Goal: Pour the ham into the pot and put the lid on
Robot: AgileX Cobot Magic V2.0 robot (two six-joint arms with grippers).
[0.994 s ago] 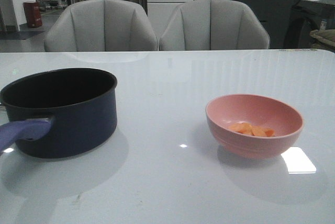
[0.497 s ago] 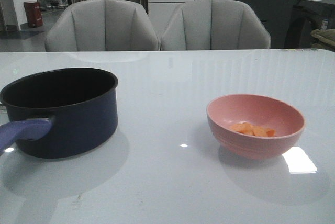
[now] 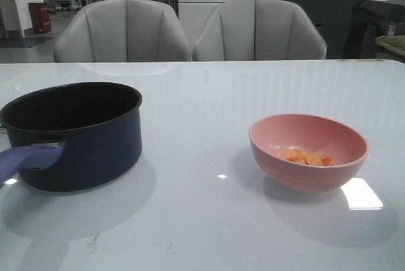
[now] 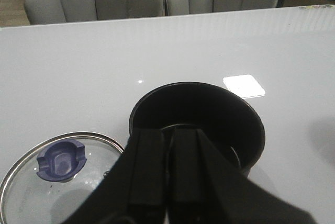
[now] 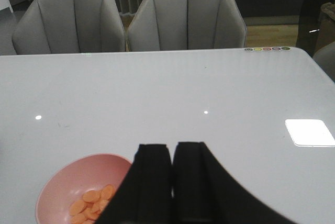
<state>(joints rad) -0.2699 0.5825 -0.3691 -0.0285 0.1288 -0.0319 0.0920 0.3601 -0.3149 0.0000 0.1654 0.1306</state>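
The dark navy pot (image 3: pixel 79 133) stands at the table's left, black inside, its purple-blue handle (image 3: pixel 25 157) pointing toward the front. Orange-pink ham slices (image 3: pixel 305 156) lie in a pink bowl (image 3: pixel 308 151) at the right. The glass lid (image 4: pixel 47 177) with a blue knob (image 4: pixel 60 159) lies flat on the table beside the pot (image 4: pixel 199 119), seen only in the left wrist view. My left gripper (image 4: pixel 169 136) hangs shut above the pot's near rim, holding nothing. My right gripper (image 5: pixel 172 148) is shut and empty, beside the pink bowl (image 5: pixel 68 187) with the ham (image 5: pixel 91 203). Neither gripper shows in the front view.
Two grey chairs (image 3: pixel 190 30) stand behind the white glossy table (image 3: pixel 209 220). A bright light reflection (image 3: pixel 361 194) lies on the table just right of the bowl. The table's right edge (image 5: pixel 319 72) runs close by in the right wrist view.
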